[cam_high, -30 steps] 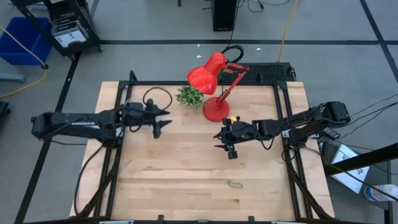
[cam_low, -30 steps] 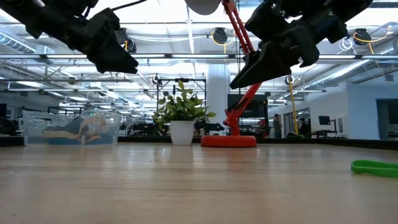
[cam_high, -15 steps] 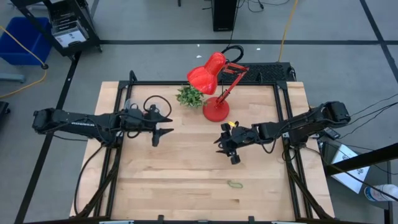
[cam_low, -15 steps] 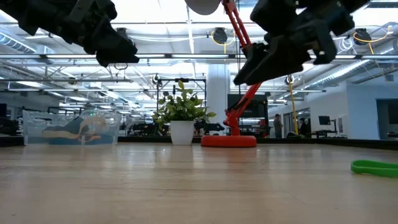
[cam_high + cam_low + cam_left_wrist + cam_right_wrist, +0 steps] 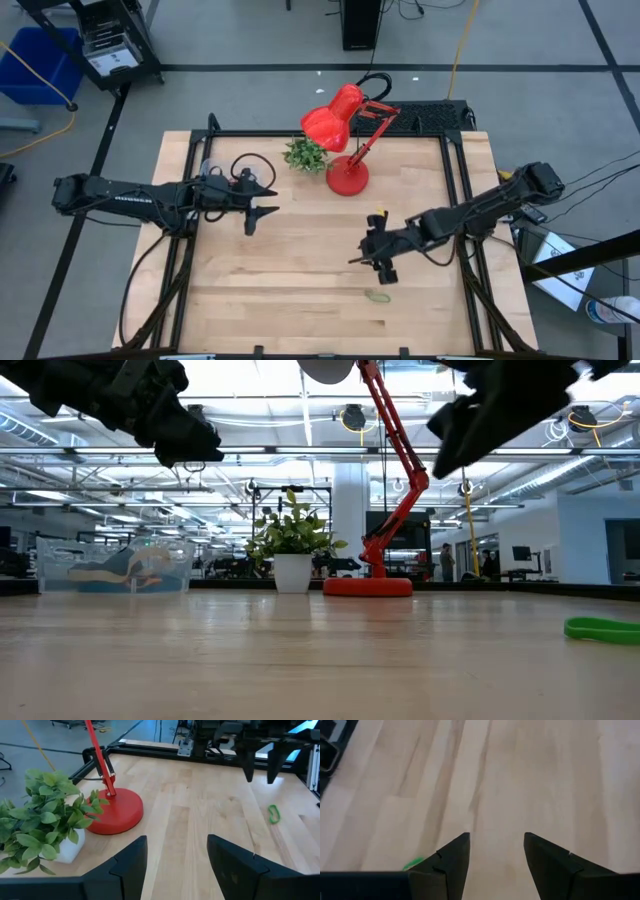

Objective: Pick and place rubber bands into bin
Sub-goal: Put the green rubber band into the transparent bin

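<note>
Green rubber band (image 5: 377, 296) lies alone on the counter (image 5: 300, 300); right gripper (image 5: 378, 262) (fingers spread, empty) hovers near, probably to grab it.

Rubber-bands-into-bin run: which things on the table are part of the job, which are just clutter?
Job:
- green rubber band, lying loose near the table's front edge
- clear bin at the back left, bands already inside
- right gripper, open, above the table near the green band
- left gripper, open, empty

Clutter:
- red desk lamp
- potted plant
</note>
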Tool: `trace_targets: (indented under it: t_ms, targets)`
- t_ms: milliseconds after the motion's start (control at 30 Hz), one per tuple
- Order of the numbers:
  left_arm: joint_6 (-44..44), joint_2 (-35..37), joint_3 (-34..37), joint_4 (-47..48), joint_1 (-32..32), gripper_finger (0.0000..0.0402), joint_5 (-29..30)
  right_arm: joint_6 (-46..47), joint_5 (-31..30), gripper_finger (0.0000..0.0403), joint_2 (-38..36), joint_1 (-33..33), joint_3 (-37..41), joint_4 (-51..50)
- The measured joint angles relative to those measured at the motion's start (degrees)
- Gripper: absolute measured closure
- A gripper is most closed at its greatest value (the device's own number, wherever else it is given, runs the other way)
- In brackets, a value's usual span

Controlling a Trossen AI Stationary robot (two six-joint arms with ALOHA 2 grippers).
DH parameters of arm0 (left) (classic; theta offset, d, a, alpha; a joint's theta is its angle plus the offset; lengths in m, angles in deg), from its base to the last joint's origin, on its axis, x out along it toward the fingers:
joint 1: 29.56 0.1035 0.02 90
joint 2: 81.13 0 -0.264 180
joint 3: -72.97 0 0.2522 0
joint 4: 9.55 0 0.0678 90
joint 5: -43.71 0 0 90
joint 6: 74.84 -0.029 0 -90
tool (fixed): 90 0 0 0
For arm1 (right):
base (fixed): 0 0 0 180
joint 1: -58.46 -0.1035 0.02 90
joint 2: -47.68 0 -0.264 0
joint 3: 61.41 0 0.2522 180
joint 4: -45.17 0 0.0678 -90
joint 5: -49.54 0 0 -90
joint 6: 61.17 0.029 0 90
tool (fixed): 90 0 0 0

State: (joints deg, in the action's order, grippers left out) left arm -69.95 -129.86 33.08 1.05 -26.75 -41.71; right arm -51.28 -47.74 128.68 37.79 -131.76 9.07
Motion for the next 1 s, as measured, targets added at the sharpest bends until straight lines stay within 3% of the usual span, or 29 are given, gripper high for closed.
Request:
trace_targets:
  t_ms: [300,633,800,1000]
  targets:
    - [0.0,0.0,0.0,0.0,0.0,0.0188,0.0,8.2,0.1,0.0222,4.7,-7.5,0.3,1.0]
    - [0.3,0.0,0.0,0.1,0.0,0.0188,0.0,11.3,0.0,0.0222,13.6,-11.5,-2.6,2.5]
    - [0.9,0.0,0.0,0.2,0.0,0.0188,0.0,11.2,0.0,0.0222,19.5,-12.6,-7.7,-2.4]
    - [1.7,0.0,0.0,0.5,0.0,0.0188,0.0,13.8,0.0,0.0222,22.2,-12.4,-8.0,-4.5]
